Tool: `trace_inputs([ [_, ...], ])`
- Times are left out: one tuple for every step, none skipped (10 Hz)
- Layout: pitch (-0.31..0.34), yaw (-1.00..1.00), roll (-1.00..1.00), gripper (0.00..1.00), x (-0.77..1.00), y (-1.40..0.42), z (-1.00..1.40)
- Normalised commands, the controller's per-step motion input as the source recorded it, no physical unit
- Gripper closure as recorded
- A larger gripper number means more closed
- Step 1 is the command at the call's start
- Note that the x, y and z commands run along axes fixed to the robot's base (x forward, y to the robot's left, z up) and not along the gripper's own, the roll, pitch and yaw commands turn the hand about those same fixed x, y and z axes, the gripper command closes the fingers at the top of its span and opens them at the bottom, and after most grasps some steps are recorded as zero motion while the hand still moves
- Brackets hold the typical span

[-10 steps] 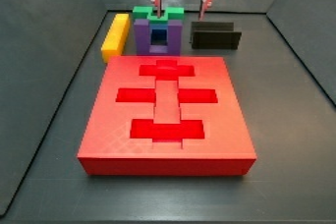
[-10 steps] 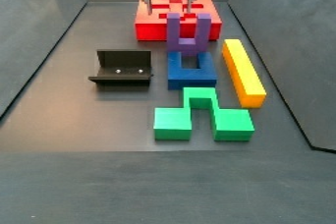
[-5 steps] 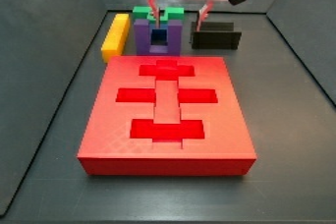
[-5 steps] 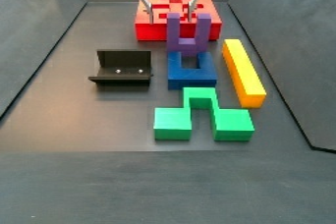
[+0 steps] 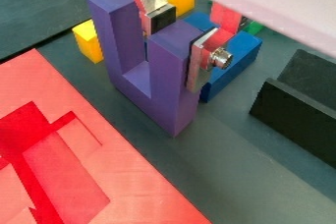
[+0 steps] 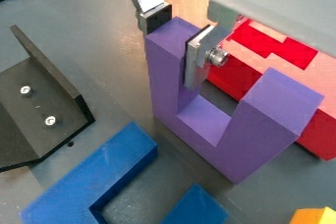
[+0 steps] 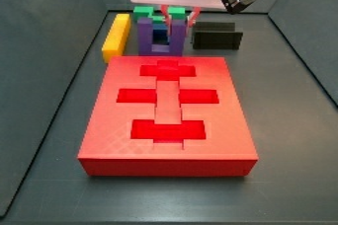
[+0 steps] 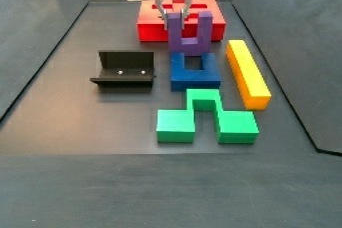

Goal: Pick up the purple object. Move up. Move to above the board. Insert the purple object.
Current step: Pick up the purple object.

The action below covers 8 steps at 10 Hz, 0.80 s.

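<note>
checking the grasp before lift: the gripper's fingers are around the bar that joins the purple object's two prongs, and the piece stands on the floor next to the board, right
Not quite. In both wrist views the gripper has its fingers on either side of one upright prong of the purple object, not around the joining bar, which sits low at the floor. The rest holds: the piece stands upright on the floor beside the board.

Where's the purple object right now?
The purple object stands upright on the floor between the board and the blue block. In both wrist views the hand straddles one prong.
</note>
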Motion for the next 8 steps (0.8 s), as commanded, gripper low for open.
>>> trace_inputs([
  [0.000, 0.00, 0.00, 1.00, 0.00, 0.00, 0.00],
  [0.000, 0.00, 0.00, 1.00, 0.00, 0.00, 0.00],
  [0.000, 0.00, 0.00, 1.00, 0.00, 0.00, 0.00],
  [0.000, 0.00, 0.00, 1.00, 0.00, 0.00, 0.00],
  [0.000, 0.00, 0.00, 1.00, 0.00, 0.00, 0.00],
  [0.000, 0.00, 0.00, 1.00, 0.00, 0.00, 0.00],
  [0.000, 0.00, 0.00, 1.00, 0.00, 0.00, 0.00],
  [0.000, 0.00, 0.00, 1.00, 0.00, 0.00, 0.00],
])
